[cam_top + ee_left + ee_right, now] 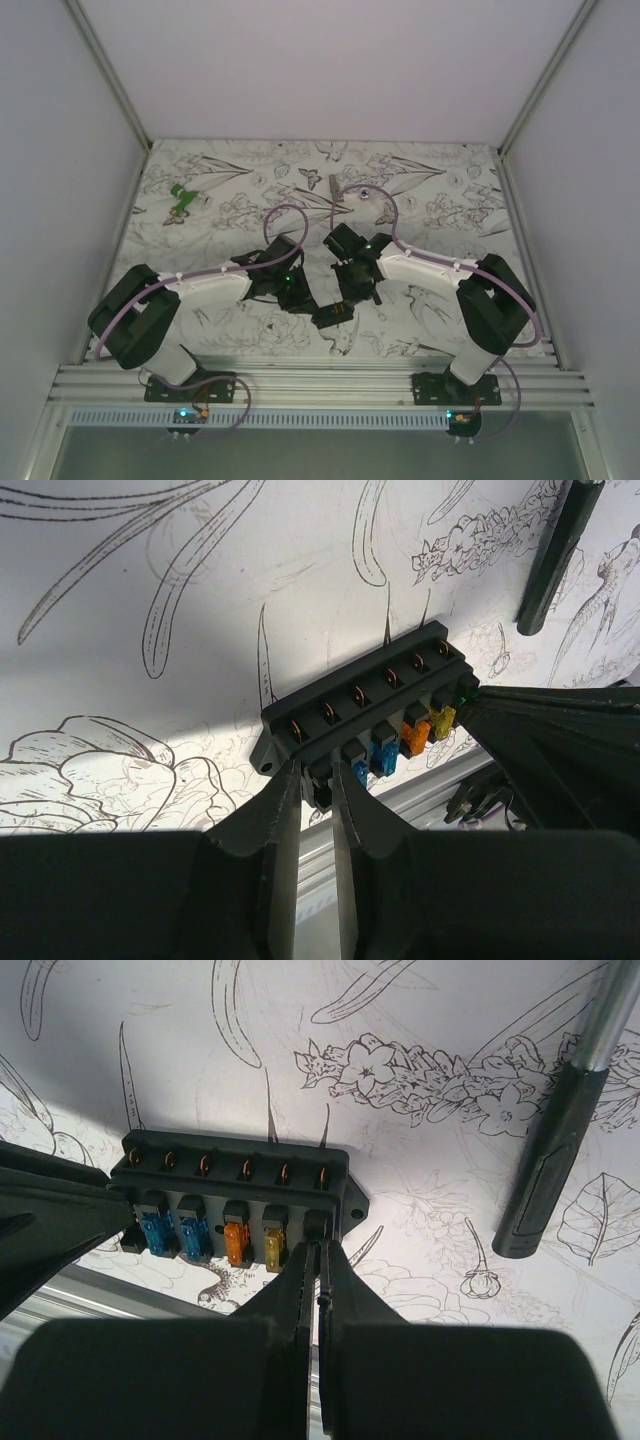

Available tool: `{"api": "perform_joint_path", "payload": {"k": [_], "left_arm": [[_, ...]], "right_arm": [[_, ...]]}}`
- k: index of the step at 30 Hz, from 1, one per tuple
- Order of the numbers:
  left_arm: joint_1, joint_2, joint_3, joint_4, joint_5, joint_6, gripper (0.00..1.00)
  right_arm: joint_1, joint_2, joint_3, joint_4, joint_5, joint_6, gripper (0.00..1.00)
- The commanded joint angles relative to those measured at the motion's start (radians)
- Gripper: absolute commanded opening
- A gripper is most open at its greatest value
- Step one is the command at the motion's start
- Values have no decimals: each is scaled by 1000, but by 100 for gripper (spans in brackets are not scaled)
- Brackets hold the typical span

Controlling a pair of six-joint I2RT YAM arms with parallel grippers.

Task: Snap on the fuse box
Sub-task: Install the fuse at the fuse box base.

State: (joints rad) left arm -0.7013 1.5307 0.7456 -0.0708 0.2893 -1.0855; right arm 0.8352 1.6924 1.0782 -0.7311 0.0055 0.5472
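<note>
Left gripper [316, 772] pinches the fuse box [365, 698] just ahead, right gripper [320, 1252] squeezed together at its end, so I'd press squarely.

The left arm [205, 288] and right arm [425, 268] fold inward, elbows out to the sides, forearms meeting near the centre. The left tool [320, 780] and right tool [320, 1250] angle downward, fingers nearly together, the left pinching one end of the fuse box [235, 1175], the right shut against the other.
</note>
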Motion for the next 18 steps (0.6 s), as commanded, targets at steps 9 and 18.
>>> {"api": "perform_joint_path", "payload": {"k": [9, 18], "left_arm": [[24, 11, -60, -193, -136, 32, 13], [21, 17, -52, -191, -136, 30, 13]], "right_arm": [[-21, 211, -171, -185, 248, -57, 0], [65, 310, -73, -148, 207, -47, 0]]}}
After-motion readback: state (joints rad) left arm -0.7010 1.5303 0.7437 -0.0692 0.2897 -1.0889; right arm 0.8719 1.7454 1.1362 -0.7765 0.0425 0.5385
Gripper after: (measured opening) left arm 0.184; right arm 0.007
